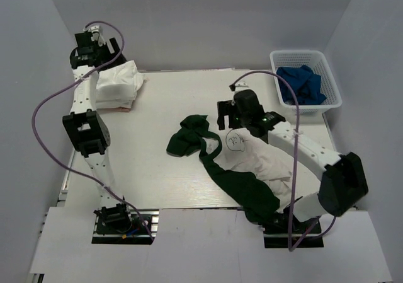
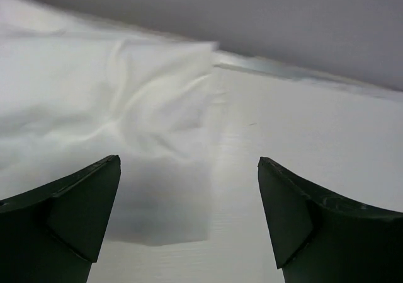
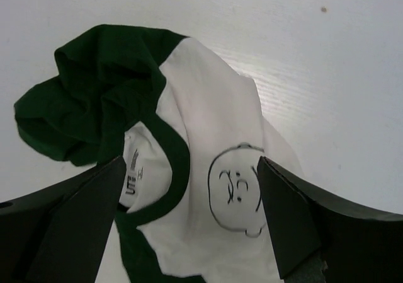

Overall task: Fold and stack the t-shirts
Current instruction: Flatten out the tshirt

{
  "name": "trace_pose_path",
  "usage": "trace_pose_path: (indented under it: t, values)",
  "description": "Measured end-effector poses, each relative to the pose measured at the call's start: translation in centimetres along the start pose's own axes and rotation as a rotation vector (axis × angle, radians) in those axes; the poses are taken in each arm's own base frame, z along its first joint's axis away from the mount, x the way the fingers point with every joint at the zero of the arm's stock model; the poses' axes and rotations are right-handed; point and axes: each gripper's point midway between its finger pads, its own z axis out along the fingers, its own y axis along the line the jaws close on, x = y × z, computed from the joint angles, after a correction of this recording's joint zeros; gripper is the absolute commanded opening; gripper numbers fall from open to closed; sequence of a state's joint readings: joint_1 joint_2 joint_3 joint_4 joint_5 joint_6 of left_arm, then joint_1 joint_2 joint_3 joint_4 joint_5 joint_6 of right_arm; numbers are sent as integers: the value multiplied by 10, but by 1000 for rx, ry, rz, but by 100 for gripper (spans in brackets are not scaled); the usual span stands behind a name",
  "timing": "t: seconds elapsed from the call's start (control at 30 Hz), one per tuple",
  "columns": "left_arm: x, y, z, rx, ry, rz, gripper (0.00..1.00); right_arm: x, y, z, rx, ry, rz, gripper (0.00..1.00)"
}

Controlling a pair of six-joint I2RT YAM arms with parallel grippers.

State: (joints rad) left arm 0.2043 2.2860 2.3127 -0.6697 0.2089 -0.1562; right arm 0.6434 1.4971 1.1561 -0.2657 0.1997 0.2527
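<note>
While both grippers stand wide and empty, the printed tee lies crumpled, not yet folded.

Right gripper [image 3: 191, 166]: jaws full apart, nothing held, hovering over the collar [image 3: 179, 150] and cartoon face [image 3: 236, 191] of the printed tee [image 3: 208, 100]. The tee lies bunched on the table [image 1: 157, 169], left of the basket [image 1: 296, 52] and nearer the arm bases, with a green sleeve [image 3: 94, 87] balled on the side away from the basket. Left gripper [image 2: 189, 163]: equally wide, empty, over the edge of the folded white stack [image 1: 116, 84], far across from the basket. Judgement: pinch a single layer at the shoulder, not the wadded sleeve. Draw the cloth flat before any fold, or the creases will carry into the stack.
</note>
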Motion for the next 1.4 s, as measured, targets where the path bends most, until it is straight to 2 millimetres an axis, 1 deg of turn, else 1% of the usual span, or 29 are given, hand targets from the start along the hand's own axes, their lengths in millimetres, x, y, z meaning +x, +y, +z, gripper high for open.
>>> trace_pose_path:
  t: [0.03,0.07,0.13,0.17,0.2,0.23,0.27,0.3,0.33,0.37,0.4,0.43,0.5,0.57,0.63,0.7,0.83,0.93,1.0,1.03,1.07,1.1,1.13,1.17,1.2,1.27,1.33,1.37,1.4]
  values:
    - [-8,-22,-16,52,-16,0,100,1,-3,-9,3,-5,37,90]
    - [-9,-45,-36,101,-21,1,100,5,-7,-19,9,-4,71,90]
    - [8,-94,-77,199,-7,2,100,20,-16,-33,26,16,137,90]
    - [23,-120,-100,249,4,9,100,36,-23,-39,45,51,170,90]
    - [46,-142,-119,291,40,11,100,47,-27,-42,57,78,184,90]
    - [67,-166,-136,340,60,21,100,64,-33,-46,71,112,209,90]
    - [94,-188,-151,385,104,30,100,84,-39,-50,93,160,224,90]
    - [127,-207,-165,431,161,42,100,103,-44,-56,111,205,235,90]
    - [145,-214,-170,449,197,46,100,119,-49,-63,129,244,241,90]
    - [172,-220,-176,458,247,49,100,134,-53,-72,143,279,245,90]
    - [196,-222,-179,452,296,53,100,144,-57,-80,158,301,248,90]
    - [219,-222,-180,442,343,56,100,150,-60,-89,170,312,247,90]
    - [267,-216,-181,400,443,68,97,155,-64,-101,184,310,247,90]
    - [310,-203,-185,330,547,80,95,162,-67,-107,189,315,247,90]
    - [332,-192,-186,267,608,90,95,175,-67,-110,185,344,246,90]
    - [340,-188,-181,228,625,91,94,188,-65,-112,163,378,246,90]
    - [353,-187,-167,198,639,99,91,211,-58,-117,108,422,256,90]
    - [371,-189,-154,181,667,116,86,219,-53,-121,79,451,261,90]
    - [383,-186,-144,152,698,131,66,220,-50,-121,65,455,265,90]
    - [382,-187,-140,138,708,136,57,220,-50,-120,61,458,266,90]
    - [378,-192,-133,142,690,138,42,221,-48,-120,51,466,268,90]
    - [375,-194,-125,134,682,139,36,222,-45,-120,41,473,270,87]
    - [374,-197,-117,129,679,145,27,223,-44,-118,32,480,272,81]
    - [373,-198,-111,124,677,147,14,226,-42,-116,23,491,270,67]
    - [371,-199,-108,117,675,148,0,229,-41,-114,16,503,266,23]
    - [367,-199,-104,107,657,157,0,234,-41,-109,14,521,259,0]
    - [363,-196,-103,88,651,168,0,231,-46,-102,46,507,253,0]
    - [359,-194,-103,75,645,171,0,225,-50,-99,78,495,249,0]
    - [352,-193,-103,61,636,176,0,214,-55,-96,106,465,244,0]
